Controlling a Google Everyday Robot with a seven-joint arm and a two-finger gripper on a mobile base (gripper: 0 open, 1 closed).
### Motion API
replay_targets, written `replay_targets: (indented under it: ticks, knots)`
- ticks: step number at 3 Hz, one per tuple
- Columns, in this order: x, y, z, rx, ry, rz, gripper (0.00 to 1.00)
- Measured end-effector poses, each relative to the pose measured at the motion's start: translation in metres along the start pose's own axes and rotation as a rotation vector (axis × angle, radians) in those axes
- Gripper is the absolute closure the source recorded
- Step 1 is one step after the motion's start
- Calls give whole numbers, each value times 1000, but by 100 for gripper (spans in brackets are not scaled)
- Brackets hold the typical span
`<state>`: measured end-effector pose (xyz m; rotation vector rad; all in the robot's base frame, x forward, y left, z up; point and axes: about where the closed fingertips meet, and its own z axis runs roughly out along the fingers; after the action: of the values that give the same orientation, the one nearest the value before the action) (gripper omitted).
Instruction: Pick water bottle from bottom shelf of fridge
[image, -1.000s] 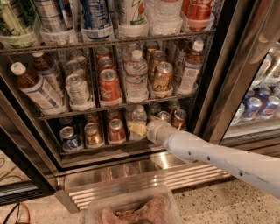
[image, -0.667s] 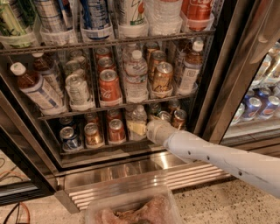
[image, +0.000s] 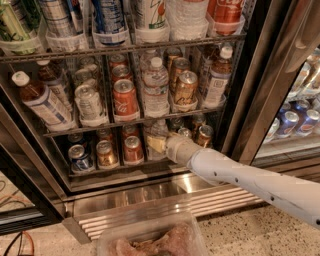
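The fridge stands with its door open. On the bottom shelf, a dark wire rack, the small clear water bottle stands in the middle between short cans. My gripper is at the end of the white arm, which reaches in from the lower right. The gripper is at the bottle's lower part, and the wrist covers the bottle's right side. A red can stands just left of the bottle and a copper can just right of my wrist.
A blue can and a gold can stand further left on the bottom rack. The rack above holds a larger clear bottle, taller cans and tea bottles. A ribbed steel grille runs below. A clear tub is at the bottom edge.
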<state>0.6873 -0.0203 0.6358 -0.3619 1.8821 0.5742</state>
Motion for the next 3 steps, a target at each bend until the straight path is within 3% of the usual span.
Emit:
replay_targets:
  ticks: [1, 2, 3]
  knots:
    - [0, 5, -1, -21, -6, 8, 92]
    - [0, 14, -14, -49, -28, 64, 100]
    - [-1, 18, -21, -54, -42, 85, 100]
